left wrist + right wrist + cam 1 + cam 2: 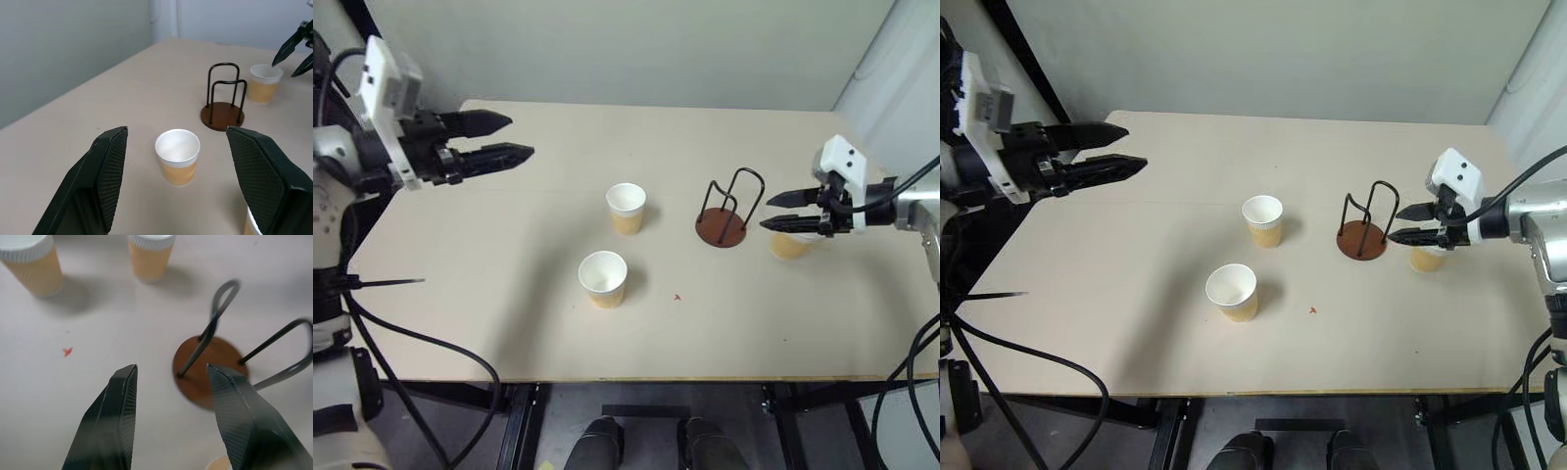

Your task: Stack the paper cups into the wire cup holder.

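L gripper (517, 137) fingers spread w/ nothing between; R gripper (773, 211) fingers apart above cup (790, 245) beside empty wire holder (722, 227).

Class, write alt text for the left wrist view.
Two open black gripper fingers frame a paper cup standing upright on a beige table. Beyond it stand the empty wire cup holder and another cup.

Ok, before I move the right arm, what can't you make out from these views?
- Third paper cup: head views, right gripper covers most of it.
- Same cup, right wrist view: cut off by the edge.
- Wire cup holder: right wrist view, loops blurred.
- Red speck on the table: too small to identify.
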